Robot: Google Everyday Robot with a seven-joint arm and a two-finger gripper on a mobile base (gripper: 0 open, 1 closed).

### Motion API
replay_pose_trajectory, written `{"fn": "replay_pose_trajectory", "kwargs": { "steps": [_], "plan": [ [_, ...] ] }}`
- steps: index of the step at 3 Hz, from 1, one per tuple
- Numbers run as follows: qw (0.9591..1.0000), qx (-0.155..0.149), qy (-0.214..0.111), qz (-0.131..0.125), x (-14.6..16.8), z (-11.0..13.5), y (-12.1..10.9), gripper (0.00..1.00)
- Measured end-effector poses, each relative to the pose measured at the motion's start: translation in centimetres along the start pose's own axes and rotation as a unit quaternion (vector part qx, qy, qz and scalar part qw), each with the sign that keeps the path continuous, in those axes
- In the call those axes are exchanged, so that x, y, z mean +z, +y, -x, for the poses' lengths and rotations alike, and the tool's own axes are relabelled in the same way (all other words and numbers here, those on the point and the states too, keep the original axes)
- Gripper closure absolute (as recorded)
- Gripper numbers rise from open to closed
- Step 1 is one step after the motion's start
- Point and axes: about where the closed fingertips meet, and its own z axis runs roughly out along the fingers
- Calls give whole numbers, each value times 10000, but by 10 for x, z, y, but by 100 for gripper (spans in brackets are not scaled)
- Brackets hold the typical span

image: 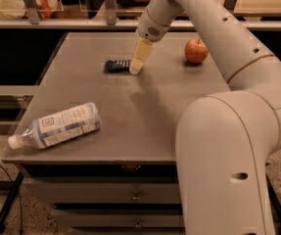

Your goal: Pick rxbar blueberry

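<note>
The rxbar blueberry is a small flat dark navy bar with pale print. It lies on the grey table at the back middle. My gripper points down at the bar's right end, its pale fingers held above the table and covering that end of the bar. The white arm comes in from the lower right and fills the right side of the view.
A red apple sits on the table to the right of the gripper. A clear plastic water bottle with a white label lies on its side near the front left corner. Drawers are below the table. A shelf rail runs behind it.
</note>
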Motion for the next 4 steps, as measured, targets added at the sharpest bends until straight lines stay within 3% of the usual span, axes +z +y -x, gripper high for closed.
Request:
{"fn": "replay_pose_trajectory", "kwargs": {
  "steps": [3,4],
  "plan": [
    [9998,164,19,103,37,2,9,0],
    [9997,159,30,182,47,4,11,16]
  ]
}}
